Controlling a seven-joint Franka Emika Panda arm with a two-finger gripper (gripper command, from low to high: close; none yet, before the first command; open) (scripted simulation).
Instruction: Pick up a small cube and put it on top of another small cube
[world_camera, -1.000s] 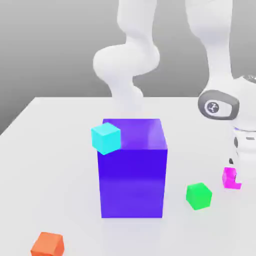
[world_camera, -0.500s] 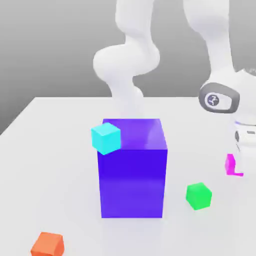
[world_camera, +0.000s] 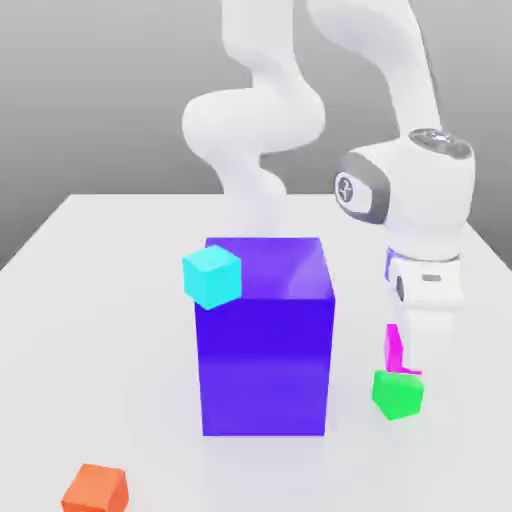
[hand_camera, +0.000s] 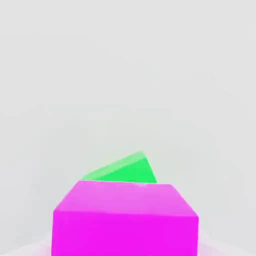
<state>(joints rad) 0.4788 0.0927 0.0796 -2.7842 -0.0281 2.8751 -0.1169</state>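
Observation:
The small magenta-pink cube (world_camera: 393, 348) hangs under my gripper (world_camera: 402, 352), which is shut on it at the exterior view's right. Directly beneath it sits the small green cube (world_camera: 398, 394) on the white table (world_camera: 100, 330). The magenta cube's lower edge meets the green cube's top in that view, and I cannot tell whether they touch. In the hand view the magenta cube (hand_camera: 125, 220) is close up, and part of the green cube (hand_camera: 125, 170) pokes out beyond it.
A big blue-violet block (world_camera: 265, 335) stands mid-table, just to the exterior view's left of the green cube. A small cyan cube (world_camera: 212, 276) shows at the block's upper left corner. A small orange cube (world_camera: 95, 489) lies near the front left edge.
My gripper has carried the magenta cube from the exterior view's far right toward the left, first lifting it, and it now hangs over the green cube. The other cubes have not moved.

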